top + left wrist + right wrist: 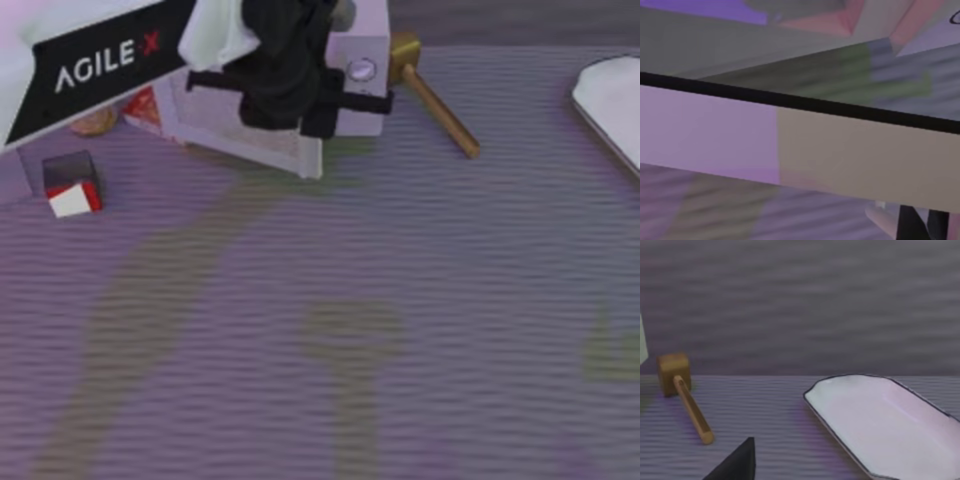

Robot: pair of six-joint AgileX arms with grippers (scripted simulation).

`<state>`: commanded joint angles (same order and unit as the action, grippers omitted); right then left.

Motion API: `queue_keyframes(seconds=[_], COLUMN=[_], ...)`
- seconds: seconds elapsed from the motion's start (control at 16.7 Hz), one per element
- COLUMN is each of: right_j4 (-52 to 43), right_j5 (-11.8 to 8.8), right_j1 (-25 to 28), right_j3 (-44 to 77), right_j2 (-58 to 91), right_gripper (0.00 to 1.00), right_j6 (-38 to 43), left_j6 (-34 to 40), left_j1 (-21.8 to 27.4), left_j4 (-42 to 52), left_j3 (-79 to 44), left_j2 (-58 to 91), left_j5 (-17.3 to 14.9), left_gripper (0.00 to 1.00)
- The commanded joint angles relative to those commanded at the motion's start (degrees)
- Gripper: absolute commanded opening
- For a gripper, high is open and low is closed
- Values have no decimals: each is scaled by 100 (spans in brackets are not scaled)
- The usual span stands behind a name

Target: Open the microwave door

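The pale lilac-white microwave (362, 40) stands at the back of the table, left of centre, with a round knob (361, 69) on its control panel. Much of it is hidden by my left arm, which reaches over it. The left gripper (300, 100) hangs black in front of the oven, right at the microwave door (270, 152). That door looks angled out from the oven front, its edge by the control panel nearer the table's front. In the left wrist view the door (790, 145) crosses the picture as a broad pale band. My right gripper (740, 465) is out of the top view.
A wooden mallet (435, 95) (685, 400) lies right of the microwave. A white tray (612, 105) (885, 422) sits at the right edge. Left of the oven are a red, white and grey block (72, 185), a round brown item (93, 122) and an orange-red item (143, 108).
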<state>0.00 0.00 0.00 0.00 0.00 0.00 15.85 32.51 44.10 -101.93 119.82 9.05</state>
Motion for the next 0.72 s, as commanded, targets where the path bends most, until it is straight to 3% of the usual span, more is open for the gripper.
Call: queue_keyframes(seconds=[0.72], right_j4=[0], right_j5=[0], right_j1=[0], right_j3=[0], right_j2=[0], right_gripper=[100], right_j6=[0], left_j6=[-145], left_j1=[-30], left_j4=[-131], left_j3=[153], left_j2=[-160], left_j5=[-73], left_gripper=[0])
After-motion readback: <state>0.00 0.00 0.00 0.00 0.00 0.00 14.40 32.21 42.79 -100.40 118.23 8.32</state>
